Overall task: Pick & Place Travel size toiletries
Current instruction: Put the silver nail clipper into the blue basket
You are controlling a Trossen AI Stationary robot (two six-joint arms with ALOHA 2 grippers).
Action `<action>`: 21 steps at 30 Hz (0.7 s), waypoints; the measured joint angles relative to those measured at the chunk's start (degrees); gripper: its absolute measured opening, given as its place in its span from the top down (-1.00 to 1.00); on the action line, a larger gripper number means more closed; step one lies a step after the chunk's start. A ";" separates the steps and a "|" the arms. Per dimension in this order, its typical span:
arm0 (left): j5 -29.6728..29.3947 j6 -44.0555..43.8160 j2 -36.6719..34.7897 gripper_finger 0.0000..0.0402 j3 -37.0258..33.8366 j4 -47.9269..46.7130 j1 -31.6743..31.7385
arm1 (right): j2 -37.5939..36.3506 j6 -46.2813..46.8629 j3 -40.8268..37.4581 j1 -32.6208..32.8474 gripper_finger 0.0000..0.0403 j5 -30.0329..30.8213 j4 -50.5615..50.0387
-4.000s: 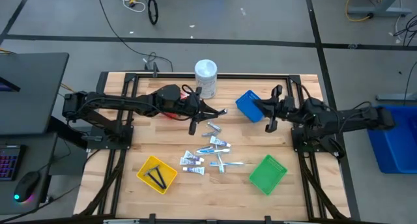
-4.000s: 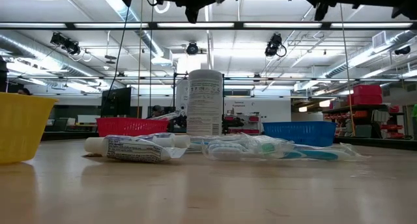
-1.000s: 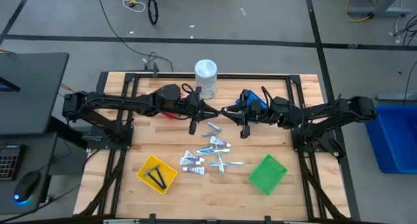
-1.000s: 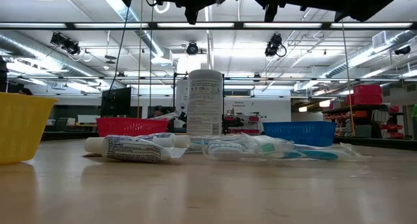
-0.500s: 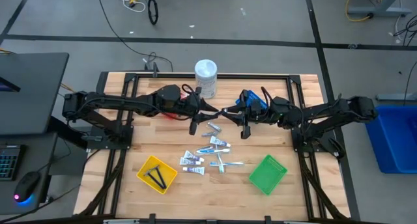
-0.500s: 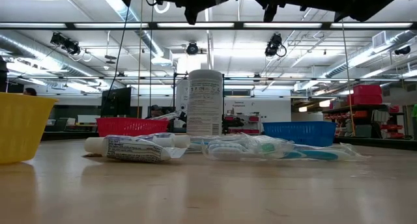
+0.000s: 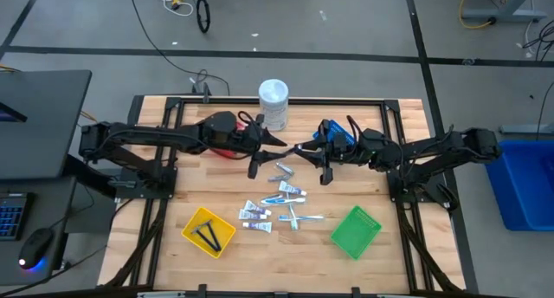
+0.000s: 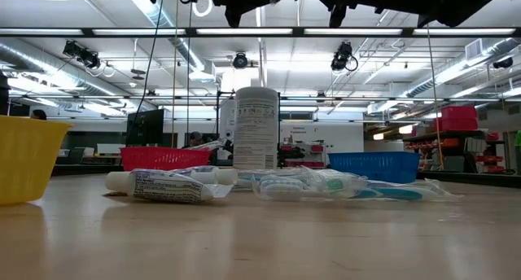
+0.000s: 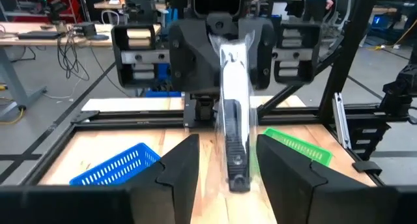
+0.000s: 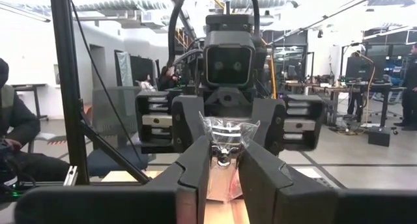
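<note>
A clear-wrapped toiletry packet (image 10: pixel 225 140) hangs in mid-air between the two arms, above the tabletop (image 7: pixel 173 194) and over the upper middle of it, near the blue basket (image 7: pixel 333 135). The right hand (image 10: pixel 223 160) pinches one end of the packet with its fingers narrow; the left hand (image 9: pixel 227 160), facing it from just opposite, has its fingers apart with the packet's other end lying between them and apparently no longer clamped.

The rest of the travel-size toiletries (image 7: pixel 275 203), white tubes and slim pale-blue sticks, lie scattered on the wood below, between the yellow basket (image 7: pixel 208 231) and the green basket (image 7: pixel 356 231); two thin black pieces (image 7: pixel 208 236) already sit in the yellow one. A red basket (image 7: pixel 222 135) shows under the left arm, and a tall white container (image 7: pixel 273 103) stands at the far edge.

The risk lies in the hand-over itself. The wrapper looks thin and slippery, and it is gripped only by its end; it could slide out and drop among the unsorted items, or snag on a left finger as the arms part. The two hands also sit very near each other, so a careless retreat could knock them together.
</note>
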 joint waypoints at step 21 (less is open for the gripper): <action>1.71 1.93 -3.75 0.69 0.00 -4.31 0.48 | -0.73 -1.43 0.00 -0.09 0.65 5.58 -7.57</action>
